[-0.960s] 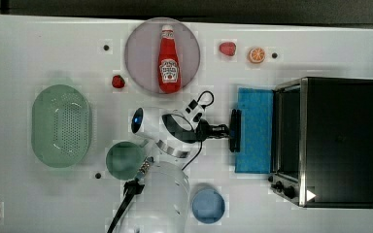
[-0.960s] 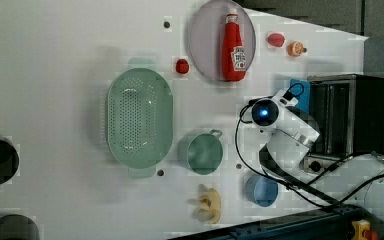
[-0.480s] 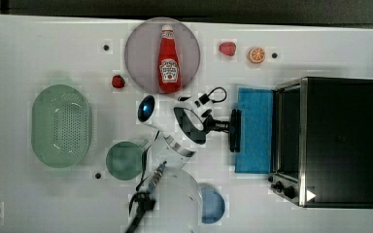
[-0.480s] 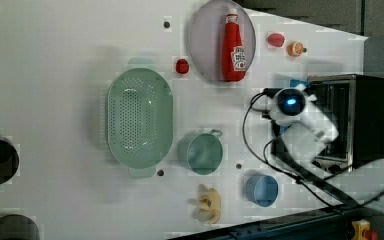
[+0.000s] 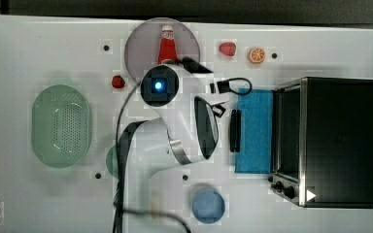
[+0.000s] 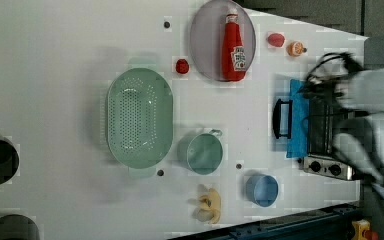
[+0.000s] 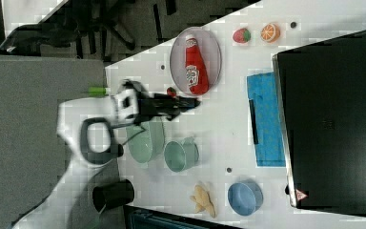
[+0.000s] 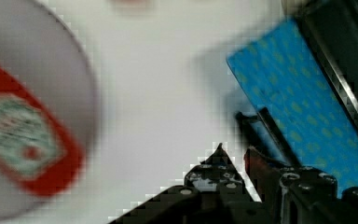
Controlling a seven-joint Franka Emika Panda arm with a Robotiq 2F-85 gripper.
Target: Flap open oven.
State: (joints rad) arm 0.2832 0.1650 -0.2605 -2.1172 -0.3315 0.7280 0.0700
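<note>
The oven (image 5: pixel 340 141) stands at the top view's right, black on top with a silver front frame. Its blue-tinted door (image 5: pixel 255 131) lies flapped down flat on the table, with the black bar handle (image 5: pixel 234 131) at its outer edge. The door (image 7: pixel 267 124) and handle (image 7: pixel 253 121) also show in the right view. My gripper (image 7: pixel 193 101) hangs high above the table, well clear of the handle and near the ketchup plate. In the wrist view my gripper (image 8: pixel 233 158) is slightly open with nothing between its fingers.
A ketchup bottle (image 6: pixel 233 47) lies on a grey plate (image 6: pixel 205 45). Also on the table are a green colander (image 6: pixel 139 117), a green cup (image 6: pixel 204 153), a blue bowl (image 6: pixel 261 190), a banana (image 6: pixel 209 204), strawberries and an orange slice (image 5: pixel 256 55).
My arm has lifted and swung away from the oven handle toward the ketchup plate. The door lies flat as before.
</note>
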